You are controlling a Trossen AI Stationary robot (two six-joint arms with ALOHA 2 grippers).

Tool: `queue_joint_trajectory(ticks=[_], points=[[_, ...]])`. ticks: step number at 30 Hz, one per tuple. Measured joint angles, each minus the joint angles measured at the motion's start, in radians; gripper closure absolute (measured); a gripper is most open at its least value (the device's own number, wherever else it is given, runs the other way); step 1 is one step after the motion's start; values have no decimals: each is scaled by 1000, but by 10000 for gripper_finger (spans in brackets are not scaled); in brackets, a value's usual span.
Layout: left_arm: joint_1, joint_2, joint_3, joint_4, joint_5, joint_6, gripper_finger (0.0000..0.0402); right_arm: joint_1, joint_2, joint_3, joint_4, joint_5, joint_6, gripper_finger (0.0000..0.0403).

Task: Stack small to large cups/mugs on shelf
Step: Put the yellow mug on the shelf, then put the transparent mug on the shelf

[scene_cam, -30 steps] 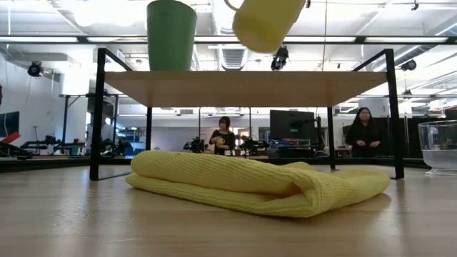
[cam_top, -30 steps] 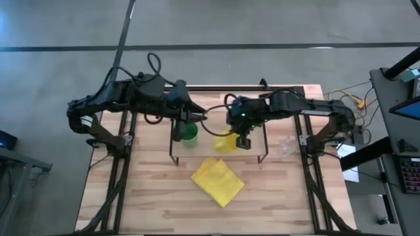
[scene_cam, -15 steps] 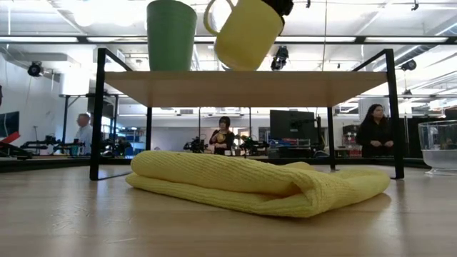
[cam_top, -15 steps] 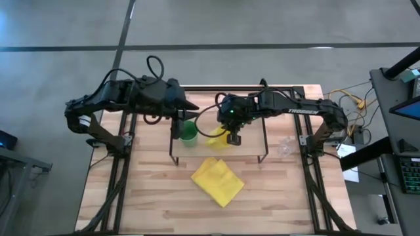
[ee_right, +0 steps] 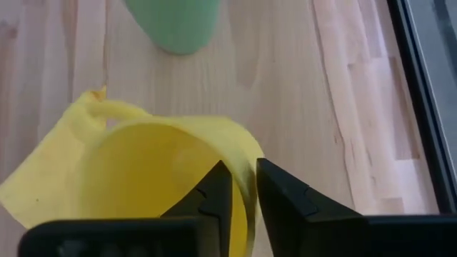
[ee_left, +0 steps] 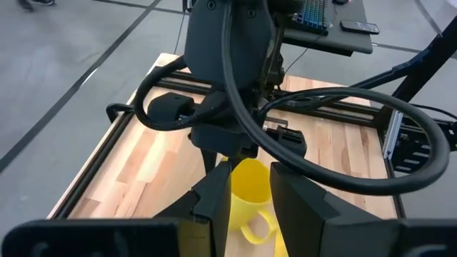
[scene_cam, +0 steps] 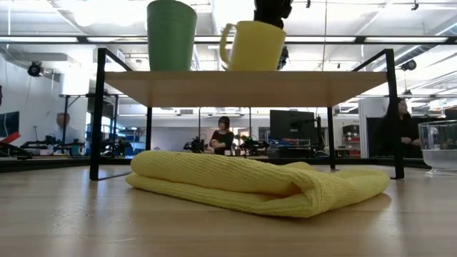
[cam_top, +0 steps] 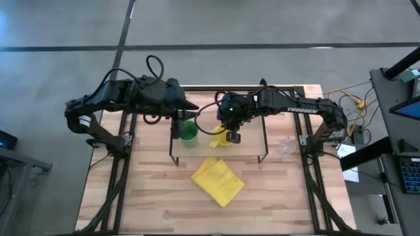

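Observation:
The green cup stands on its base on the left part of the shelf's wood top. The yellow mug stands upright on the shelf to its right, handle toward the green cup. My right gripper is opening on the mug from above. My left gripper is open and empty, just beyond the green cup on its far side. The clear glass cup stands on the table at the right. My right gripper is loosely astride the mug's wall at the rim, on the side away from the handle, with one finger inside the mug and one outside. The fingers come from above, pointing down. The mug is upright, its base on the shelf top.
A folded yellow cloth lies on the table before and under the shelf. The shelf's black wire legs stand on the table. People show in the room beyond the table.
My right gripper has gone toward the table's left and down with the yellow mug. The mug, tilted and above the shelf before, has turned upright and now stands on the shelf top beside the green cup. My left gripper has drawn back a little from the green cup.

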Motion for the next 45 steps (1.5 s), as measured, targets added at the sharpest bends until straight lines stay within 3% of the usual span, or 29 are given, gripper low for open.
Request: queue_joint_trajectory(ticks=[25, 35, 45], points=[[0, -1, 0, 0, 0, 0, 316, -2, 0, 0, 31, -1, 13, 323], [0, -1, 0, 0, 0, 0, 316, -2, -5, 0, 147, 0, 12, 323], [0, -1, 0, 0, 0, 0, 316, -1, -146, -1, 3, 0, 112, 326]])
